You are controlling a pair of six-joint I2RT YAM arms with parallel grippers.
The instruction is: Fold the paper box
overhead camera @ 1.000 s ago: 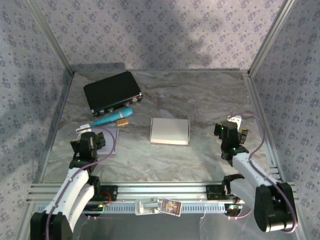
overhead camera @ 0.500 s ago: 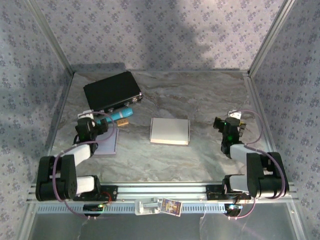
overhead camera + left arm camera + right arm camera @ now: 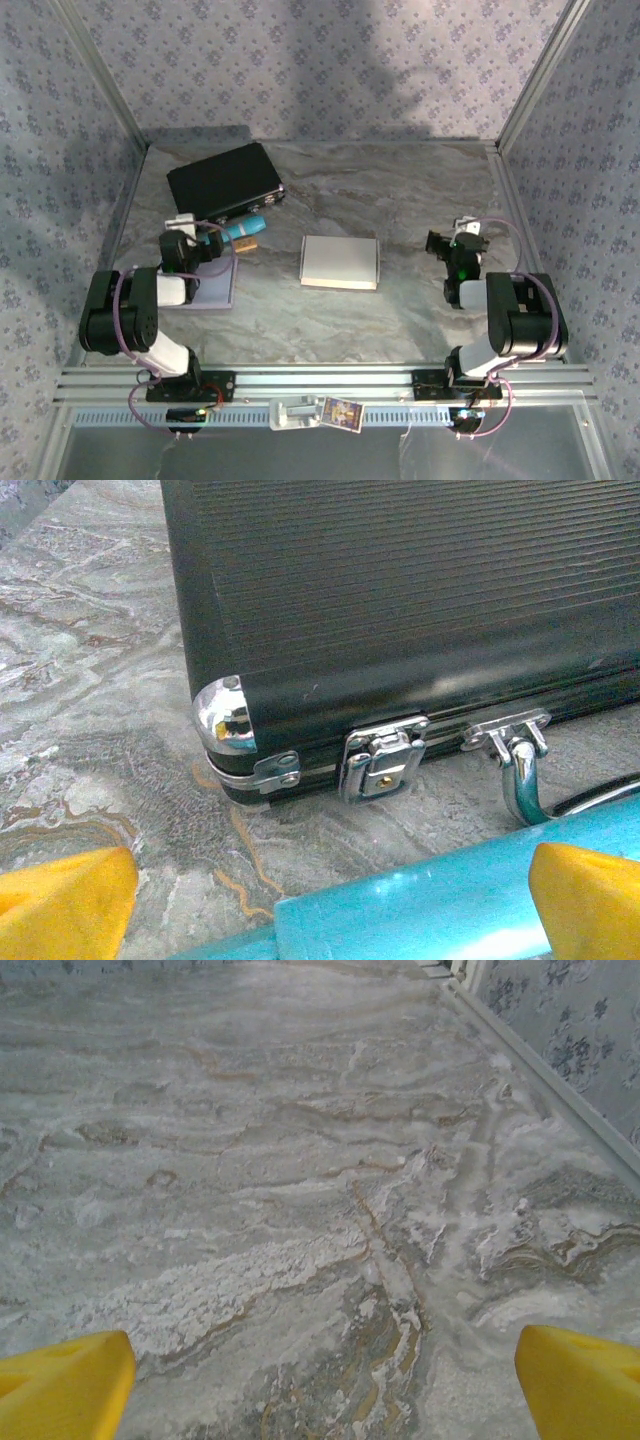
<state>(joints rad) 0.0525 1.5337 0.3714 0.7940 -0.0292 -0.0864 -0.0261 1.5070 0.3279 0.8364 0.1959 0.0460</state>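
Observation:
The paper box (image 3: 340, 262) lies flat and white in the middle of the marble table, apart from both grippers. My left gripper (image 3: 193, 241) is low at the left, well left of the box. It is open, with yellow fingertips (image 3: 62, 905) wide apart over a teal tube (image 3: 440, 910) and nothing gripped. My right gripper (image 3: 450, 244) is low at the right, to the right of the box. It is open too, and only bare marble lies between its yellow fingertips (image 3: 585, 1380).
A black ribbed case (image 3: 224, 182) with chrome latches (image 3: 382, 764) lies at the back left, just past the teal tube (image 3: 240, 230). A lilac pad (image 3: 214, 285) lies beside the left arm. A metal rail (image 3: 545, 1075) edges the table on the right.
Both arms have swung forward from their bases. Both grippers have shifted a little farther from the near edge. Both stay open, and the box has not moved.

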